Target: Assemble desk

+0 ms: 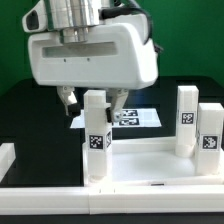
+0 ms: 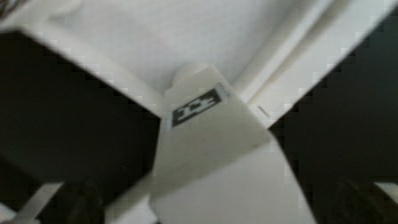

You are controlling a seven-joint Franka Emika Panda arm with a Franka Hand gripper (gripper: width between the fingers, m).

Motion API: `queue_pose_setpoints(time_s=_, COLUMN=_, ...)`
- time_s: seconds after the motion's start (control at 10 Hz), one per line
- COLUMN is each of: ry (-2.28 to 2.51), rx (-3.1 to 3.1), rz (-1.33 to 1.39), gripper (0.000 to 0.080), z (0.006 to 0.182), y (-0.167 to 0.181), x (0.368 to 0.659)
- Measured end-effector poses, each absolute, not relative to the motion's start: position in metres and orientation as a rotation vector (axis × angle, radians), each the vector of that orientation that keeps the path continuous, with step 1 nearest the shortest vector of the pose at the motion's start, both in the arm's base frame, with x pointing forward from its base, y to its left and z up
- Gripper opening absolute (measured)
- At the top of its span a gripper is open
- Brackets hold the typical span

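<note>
Desk tabletop [image 1: 150,165] lies inverted before marker board [image 1: 135,117]. Three legs seen upright on it, incl. near leg [image 1: 95,135]; remainder judged pending. Gripper [image 1: 92,100] spread wide around near leg, nothing held.

Smooth white plastic leg [image 1: 96,140], matt white tabletop panel [image 1: 150,160], matt black table [image 1: 30,110]

White post legs [image 1: 94,135] bearing black-and-white square tags stand on a white tabletop panel [image 1: 150,165]. The table [image 1: 25,110] is black, the backdrop [image 1: 200,40] green, the marker board [image 1: 135,118] white with black tags.
</note>
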State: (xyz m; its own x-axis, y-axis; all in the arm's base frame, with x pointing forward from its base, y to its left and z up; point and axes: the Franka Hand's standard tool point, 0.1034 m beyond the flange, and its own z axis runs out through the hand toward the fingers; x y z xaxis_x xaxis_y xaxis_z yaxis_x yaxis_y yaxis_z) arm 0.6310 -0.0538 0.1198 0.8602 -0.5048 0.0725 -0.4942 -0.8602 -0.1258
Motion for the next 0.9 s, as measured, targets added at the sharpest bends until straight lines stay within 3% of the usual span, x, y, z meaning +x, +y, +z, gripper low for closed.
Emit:
queue_pose_setpoints(time_s=0.2, ry=0.872, rx=-2.907, rz=-0.15, gripper=0.0648, z=0.119, y=-0.0554, x=0.6304)
queue_pose_setpoints(time_s=0.4, ry=0.892, rx=-2.902, rz=-0.149, gripper=0.0377, z=0.1188, y=-0.0557, x=0.6303)
queue_pose_setpoints(time_s=0.5, ry=1.07, rx=-2.836, rz=-0.137, gripper=0.0284, z=0.1183, y=-0.0561, x=0.6299)
queue_pose_setpoints(time_s=0.9, ry=1.798, rx=-2.427, rz=-0.075, gripper=0.0285, z=0.1173, y=-0.0607, x=0.629)
